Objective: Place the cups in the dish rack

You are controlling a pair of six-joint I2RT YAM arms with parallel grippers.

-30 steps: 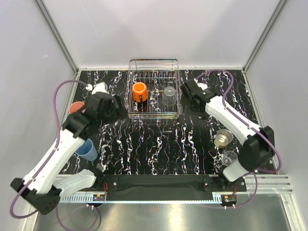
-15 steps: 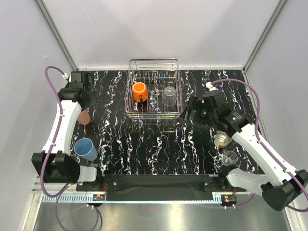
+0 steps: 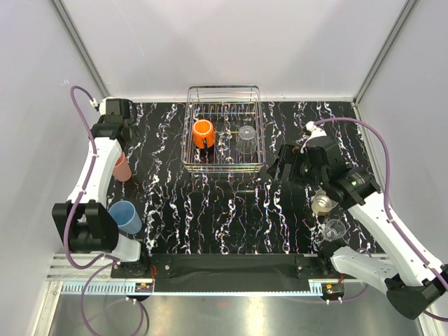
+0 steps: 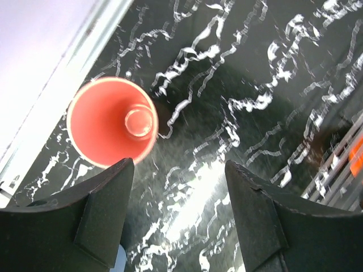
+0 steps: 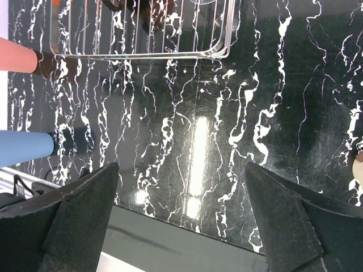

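Left pincer [image 4: 178,164] spread, empty. The salmon-pink plastic tumbler [image 4: 112,122] stands beyond one fingertip, outside the gap; descending here risks striking its rim and toppling it. Right pincer [image 5: 181,167] spread, empty.

Nothing legible on this one.
A pale strip [image 3: 231,287] along the near edge of the bench [image 3: 231,210] shows fine printed marks, simply too small to read; no other lettering comes through.
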